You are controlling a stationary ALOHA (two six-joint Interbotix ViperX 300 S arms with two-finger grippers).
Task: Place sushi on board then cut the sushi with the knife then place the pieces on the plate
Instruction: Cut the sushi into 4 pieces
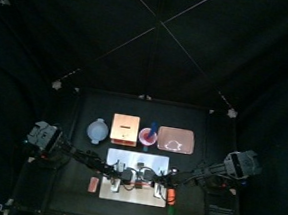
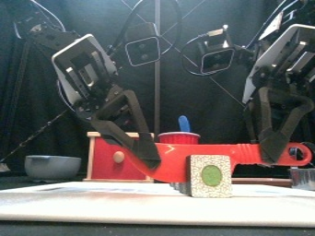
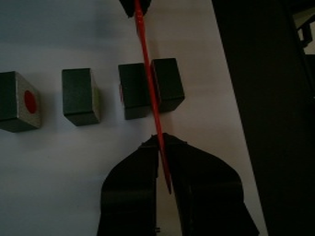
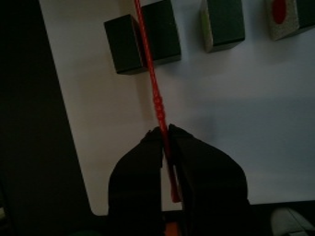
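Note:
Four dark green sushi blocks lie in a row on the white board (image 3: 74, 37). In the left wrist view they are two close together at the right end, one (image 3: 81, 95) further left and the far one (image 3: 22, 100), which shows a red centre. The thin red knife (image 3: 147, 64) runs between the end block and the next one. My left gripper (image 3: 157, 143) is shut on one end of it. My right gripper (image 4: 164, 134) is shut on the other end. In the front view the knife (image 2: 240, 151) lies level just behind a sushi piece (image 2: 211, 177).
Behind the board stand the wooden box with a red drawer front (image 2: 121, 155), the red cup (image 2: 182, 138) with the blue knife (image 2: 183, 123), and the blue-grey bowl (image 2: 52, 166) at the left. The pink tray (image 1: 176, 139) lies at the back right.

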